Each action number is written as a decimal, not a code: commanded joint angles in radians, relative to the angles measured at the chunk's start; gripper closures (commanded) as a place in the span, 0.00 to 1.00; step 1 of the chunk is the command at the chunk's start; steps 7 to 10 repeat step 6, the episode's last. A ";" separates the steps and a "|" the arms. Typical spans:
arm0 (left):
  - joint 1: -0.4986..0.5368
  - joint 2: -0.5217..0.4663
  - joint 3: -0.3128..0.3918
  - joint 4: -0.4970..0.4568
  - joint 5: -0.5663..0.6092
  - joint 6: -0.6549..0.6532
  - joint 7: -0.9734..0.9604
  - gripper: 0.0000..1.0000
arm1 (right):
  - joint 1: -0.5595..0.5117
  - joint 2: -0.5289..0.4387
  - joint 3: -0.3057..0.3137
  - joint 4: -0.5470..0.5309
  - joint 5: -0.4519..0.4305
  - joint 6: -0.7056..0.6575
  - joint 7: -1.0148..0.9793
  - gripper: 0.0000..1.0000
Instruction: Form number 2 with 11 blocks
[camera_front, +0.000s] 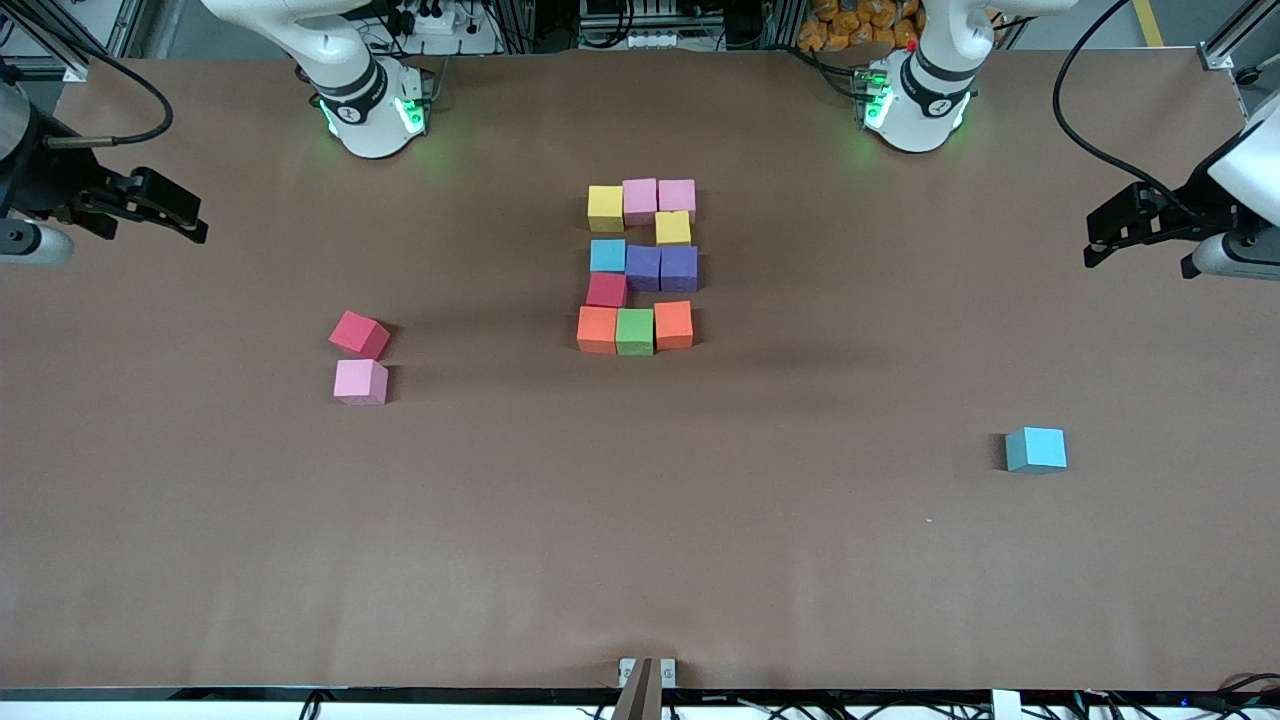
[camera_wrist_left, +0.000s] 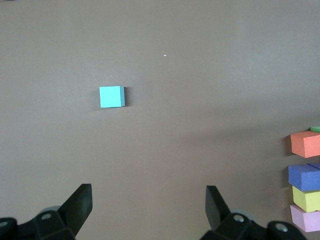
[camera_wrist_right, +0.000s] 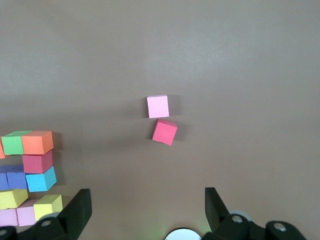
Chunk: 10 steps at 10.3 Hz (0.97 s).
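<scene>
The number 2 (camera_front: 640, 267) lies mid-table as a blocky digit of blocks. Its row nearest the arm bases is yellow, pink, pink. A yellow block (camera_front: 673, 228) joins it to a light blue, purple, purple row. A red block (camera_front: 607, 290) joins that to an orange, green, orange row. My left gripper (camera_front: 1105, 235) (camera_wrist_left: 148, 192) hovers open and empty at its arm's end of the table. My right gripper (camera_front: 185, 215) (camera_wrist_right: 147, 195) hangs open and empty at the right arm's end. Part of the digit (camera_wrist_right: 37, 142) shows in the right wrist view.
A loose red block (camera_front: 359, 334) (camera_wrist_right: 164, 132) and a pink block (camera_front: 361, 381) (camera_wrist_right: 158, 106) sit together toward the right arm's end. A loose light blue block (camera_front: 1036, 449) (camera_wrist_left: 111, 96) lies toward the left arm's end, nearer the front camera than the digit.
</scene>
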 joint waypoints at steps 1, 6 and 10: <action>-0.013 -0.005 0.010 0.015 0.020 -0.019 -0.074 0.00 | 0.009 0.007 -0.005 0.021 -0.012 -0.007 0.010 0.00; -0.016 -0.014 0.011 0.015 0.042 -0.019 -0.082 0.00 | 0.009 0.007 -0.005 0.021 -0.011 -0.007 0.010 0.00; -0.016 -0.014 0.011 0.015 0.042 -0.019 -0.082 0.00 | 0.009 0.007 -0.005 0.021 -0.011 -0.007 0.010 0.00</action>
